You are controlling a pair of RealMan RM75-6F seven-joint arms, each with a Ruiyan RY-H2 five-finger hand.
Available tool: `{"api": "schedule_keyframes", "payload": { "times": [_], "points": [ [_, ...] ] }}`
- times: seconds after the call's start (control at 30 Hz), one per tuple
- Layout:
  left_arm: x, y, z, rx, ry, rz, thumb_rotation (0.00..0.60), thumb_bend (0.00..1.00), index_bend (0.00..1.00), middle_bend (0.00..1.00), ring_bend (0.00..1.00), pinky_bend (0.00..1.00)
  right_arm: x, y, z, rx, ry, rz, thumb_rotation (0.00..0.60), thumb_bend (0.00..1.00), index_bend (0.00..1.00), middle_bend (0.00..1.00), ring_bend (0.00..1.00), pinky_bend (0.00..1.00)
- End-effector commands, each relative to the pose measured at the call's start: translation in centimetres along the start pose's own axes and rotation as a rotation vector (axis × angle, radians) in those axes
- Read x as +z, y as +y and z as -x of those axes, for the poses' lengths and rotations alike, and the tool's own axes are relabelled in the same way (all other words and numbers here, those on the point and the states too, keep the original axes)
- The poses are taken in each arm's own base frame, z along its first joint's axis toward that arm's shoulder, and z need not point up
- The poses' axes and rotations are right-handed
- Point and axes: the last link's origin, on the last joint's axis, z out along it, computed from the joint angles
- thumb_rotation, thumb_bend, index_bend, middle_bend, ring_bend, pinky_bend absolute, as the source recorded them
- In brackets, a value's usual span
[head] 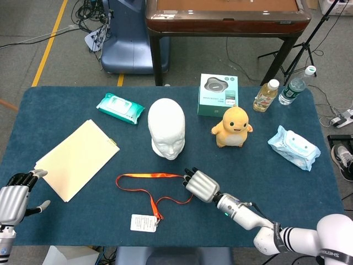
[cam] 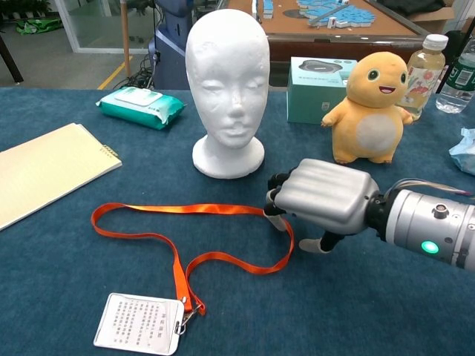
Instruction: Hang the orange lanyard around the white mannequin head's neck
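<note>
The white mannequin head [head: 166, 135] [cam: 227, 89] stands upright mid-table, facing me. In front of it the orange lanyard [head: 148, 176] [cam: 185, 210] lies flat in a loop, its white card [head: 144, 222] [cam: 141, 323] nearest me. My right hand [head: 201, 185] [cam: 323, 196] is down on the table at the loop's right bend. Its curled fingertips [cam: 274, 206] touch the strap, and its thumb stands apart on the other side of the strap. My left hand [head: 14, 201] rests off the table's front left corner with its fingers apart, holding nothing.
A yellow plush toy [head: 234, 127] [cam: 373, 107] and a green box [head: 218, 95] stand right of the head. Two bottles [head: 266, 95] and a blue wipes pack [head: 294, 148] are at the far right. A teal wipes pack [head: 119, 107] and a cream folder [head: 77, 159] lie left.
</note>
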Motion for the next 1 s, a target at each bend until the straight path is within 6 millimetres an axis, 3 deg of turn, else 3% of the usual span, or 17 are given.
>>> {"api": "schedule_keyframes", "payload": {
  "times": [0.03, 0.47, 1.0],
  "points": [
    [0.01, 0.01, -0.03, -0.001, 0.001, 0.001, 0.600, 0.11, 0.25, 0.24, 0.27, 0.17, 0.25, -0.03, 0.01, -0.004, 0.004, 0.002, 0.600, 0.29, 0.47, 0.37, 0.19, 0.36],
    [-0.07, -0.09, 0.02, -0.004, 0.002, -0.001, 0.600, 0.11, 0.25, 0.24, 0.27, 0.17, 0.30, -0.26, 0.17, -0.037, 0.027, -0.009, 0.600, 0.35, 0.51, 0.35, 0.15, 0.27],
    [0.05, -0.09, -0.01, 0.000, -0.003, 0.004, 0.600, 0.11, 0.25, 0.24, 0.27, 0.17, 0.45, -0.54, 0.51, -0.037, 0.025, -0.008, 0.600, 0.39, 0.55, 0.35, 0.15, 0.27]
  ]
}}
